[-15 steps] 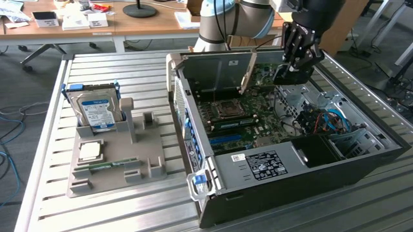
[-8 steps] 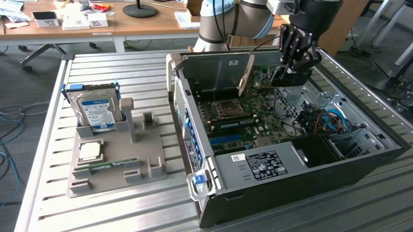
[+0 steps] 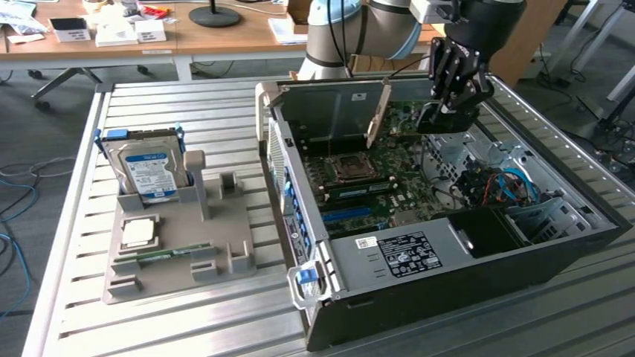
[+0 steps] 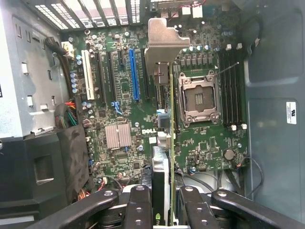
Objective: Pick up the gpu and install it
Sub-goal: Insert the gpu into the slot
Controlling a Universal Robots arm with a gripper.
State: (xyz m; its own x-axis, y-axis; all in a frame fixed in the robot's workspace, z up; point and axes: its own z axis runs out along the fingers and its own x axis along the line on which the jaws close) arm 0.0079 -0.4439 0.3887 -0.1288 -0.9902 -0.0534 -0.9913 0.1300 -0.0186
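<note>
- gpu (image 4: 162, 167): green circuit board seen edge-on, with a dull silver-grey metal bracket (image 4: 164, 40) at one end.
- end effector (image 4: 164, 207): black fingers, smooth, slight sheen.
- motherboard (image 4: 124, 95): green board, lightly glossy, carrying a finned bare-metal heatsink (image 4: 117, 136).
- computer case (image 3: 476, 286): matt black outside, plain grey sheet metal inside.
- tabletop (image 3: 198, 327): ribbed pale metal, matt.
- holder (image 3: 178, 260): grey matt plastic.
- hard drive (image 3: 149, 175): silvery metal, blue-white label.

Arm (image 3: 343, 33) reaching down, wrist near vertical. Gripper (image 3: 442, 123) points downward; fingers (image 4: 139, 210) partly closed, pinching the gpu (image 4: 161, 171) between them.
</note>
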